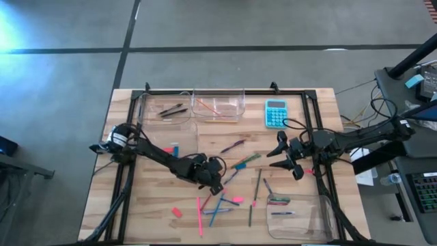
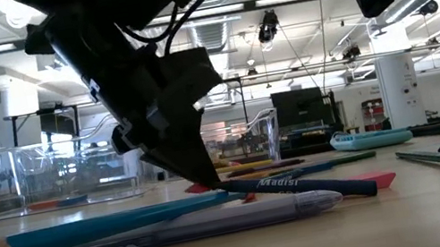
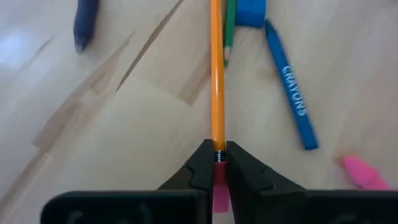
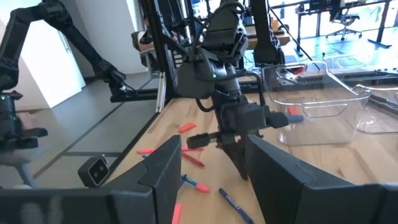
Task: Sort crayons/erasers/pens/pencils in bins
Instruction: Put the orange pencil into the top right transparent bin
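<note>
Tabletop (image 3: pixel 93 124): left gripper (image 3: pixel 217 163) pinches orange pencil (image 3: pixel 216 74), pointing straight ahead.

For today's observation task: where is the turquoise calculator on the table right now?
In the high view the turquoise calculator lies at the table's far edge, right of the clear bins, above the waiting right gripper.
</note>
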Robot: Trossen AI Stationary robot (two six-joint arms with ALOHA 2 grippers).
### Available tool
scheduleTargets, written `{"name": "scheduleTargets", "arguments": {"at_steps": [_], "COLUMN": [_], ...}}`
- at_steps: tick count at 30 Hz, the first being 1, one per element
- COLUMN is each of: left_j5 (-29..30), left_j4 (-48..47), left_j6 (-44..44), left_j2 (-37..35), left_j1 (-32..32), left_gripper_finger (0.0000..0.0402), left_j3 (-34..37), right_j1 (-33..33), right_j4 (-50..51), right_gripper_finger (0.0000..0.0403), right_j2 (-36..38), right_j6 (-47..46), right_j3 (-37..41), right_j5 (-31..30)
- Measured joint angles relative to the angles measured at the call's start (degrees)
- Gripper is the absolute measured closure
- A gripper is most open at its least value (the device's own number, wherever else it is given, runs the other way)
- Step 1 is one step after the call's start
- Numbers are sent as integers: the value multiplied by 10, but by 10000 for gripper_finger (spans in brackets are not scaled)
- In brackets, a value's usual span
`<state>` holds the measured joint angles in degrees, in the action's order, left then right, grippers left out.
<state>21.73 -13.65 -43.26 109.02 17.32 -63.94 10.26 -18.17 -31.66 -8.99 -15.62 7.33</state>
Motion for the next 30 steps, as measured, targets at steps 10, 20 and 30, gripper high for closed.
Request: {"name": "scheduleTargets", "arguments": {"at_steps": [10, 20, 30], "left_j5": [55, 141, 72], "left_j4": [-13, -71, -162], "left_j6": [34, 126, 303], "left_j2": [-77, -229, -284], "left_j1": [0, -2, -187], "left_gripper_finger": [391, 391, 391], "left_j3": [2, 6, 1], "right_j1": [0, 0, 0], "right_j4": [3, 7, 8], "right_gripper_finger": [236, 236, 236], "right_j2": [0, -1, -3], "right_j6": [0, 2, 2], "right_j3": [0, 0, 0], "right_j5": [0, 0, -14]}}
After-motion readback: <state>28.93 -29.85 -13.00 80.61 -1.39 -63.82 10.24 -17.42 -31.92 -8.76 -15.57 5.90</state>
